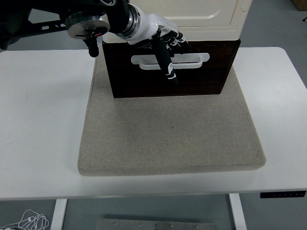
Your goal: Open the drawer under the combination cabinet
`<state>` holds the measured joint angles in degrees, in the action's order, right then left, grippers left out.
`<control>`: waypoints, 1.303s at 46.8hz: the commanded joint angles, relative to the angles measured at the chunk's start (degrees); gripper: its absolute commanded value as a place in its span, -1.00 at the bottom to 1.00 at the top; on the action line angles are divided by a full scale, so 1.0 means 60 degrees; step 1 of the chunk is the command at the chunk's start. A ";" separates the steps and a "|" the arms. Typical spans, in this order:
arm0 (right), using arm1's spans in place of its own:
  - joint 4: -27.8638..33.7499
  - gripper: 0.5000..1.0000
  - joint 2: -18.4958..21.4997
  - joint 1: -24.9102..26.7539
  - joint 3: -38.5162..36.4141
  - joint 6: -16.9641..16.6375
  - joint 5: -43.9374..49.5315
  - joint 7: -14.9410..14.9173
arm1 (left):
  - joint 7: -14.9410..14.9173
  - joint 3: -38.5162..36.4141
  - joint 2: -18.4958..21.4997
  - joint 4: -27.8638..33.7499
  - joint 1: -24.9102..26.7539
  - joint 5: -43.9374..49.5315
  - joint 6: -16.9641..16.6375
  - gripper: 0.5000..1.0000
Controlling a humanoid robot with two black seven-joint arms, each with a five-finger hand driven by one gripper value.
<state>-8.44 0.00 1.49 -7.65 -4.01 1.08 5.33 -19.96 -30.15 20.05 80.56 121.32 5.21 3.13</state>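
The cream cabinet is cut off by the top edge, so only its lower part shows. The left robot hand covers the middle of the drawer's white handle (whether the fingers actually hook it cannot be told). The counter runs past both side edges.
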 commanded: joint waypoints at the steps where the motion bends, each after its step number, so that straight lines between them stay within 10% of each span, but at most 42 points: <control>1: 0.0000 0.70 0.0000 0.0002 0.0000 0.0009 -0.0004 0.0006 | 0.0016 0.0001 -0.0002 -0.0081 -0.0064 -0.0018 0.0006 1.00; 61: 0.0000 0.70 0.0000 0.0002 0.0000 -0.0006 -0.0004 0.0006 | 0.0104 0.0031 -0.0149 -0.0726 -0.0973 -0.0179 0.0006 1.00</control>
<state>-8.46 0.00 1.50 -7.65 -4.00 1.10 5.34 -19.33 -29.91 19.16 76.53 115.49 4.21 3.11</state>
